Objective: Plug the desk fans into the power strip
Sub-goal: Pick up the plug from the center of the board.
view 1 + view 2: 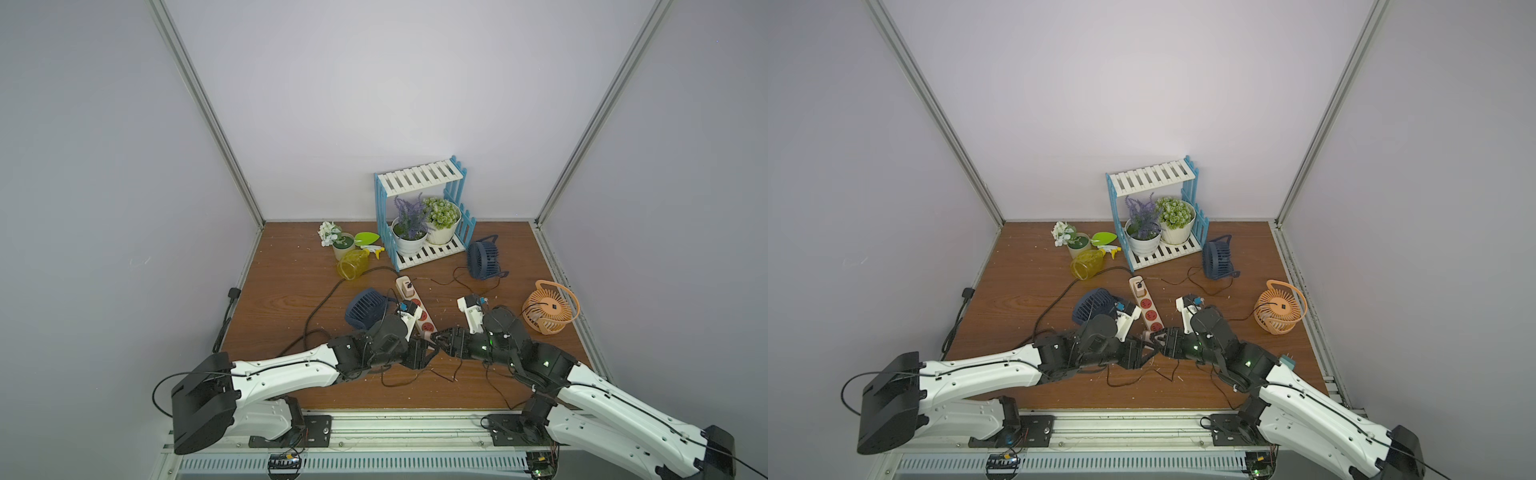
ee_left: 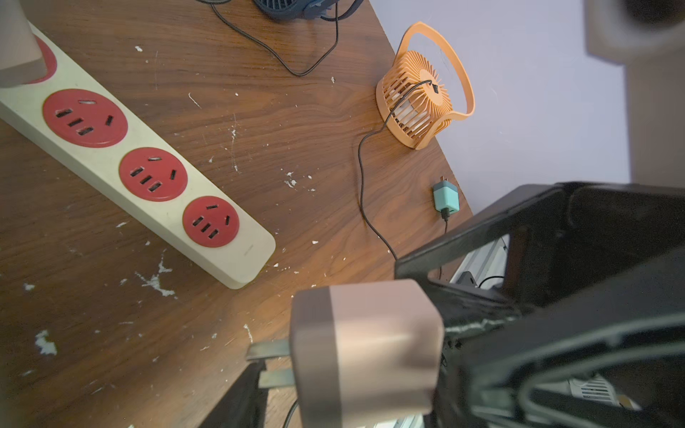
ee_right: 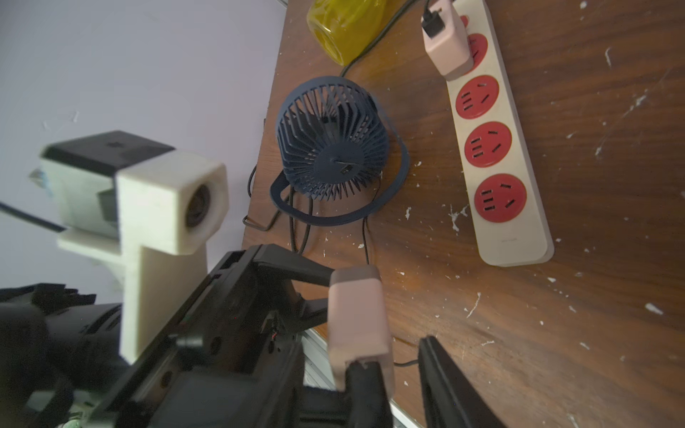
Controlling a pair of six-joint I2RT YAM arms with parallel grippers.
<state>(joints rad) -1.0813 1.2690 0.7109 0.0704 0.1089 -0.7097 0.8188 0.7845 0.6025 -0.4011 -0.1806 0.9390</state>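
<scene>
Power strip [image 2: 244,255]: 3 sockets [image 2: 152,174] free, bare table [image 2: 259,148] past its near end. There both arms [image 1: 291,370] reach low; left gripper [image 3: 326,294] pinches the pink adapter [image 2: 370,348], right gripper [image 3: 394,352] spread beside it.

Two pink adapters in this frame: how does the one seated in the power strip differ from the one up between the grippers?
The plugged adapter sits in the end socket of the power strip, prongs hidden; the held adapter is in the air, unplugged, its two prongs bare. The plugged adapter has a black connector in its top; the held adapter's back end is covered. Both are pinkish, blocky and alike in shape.
</scene>
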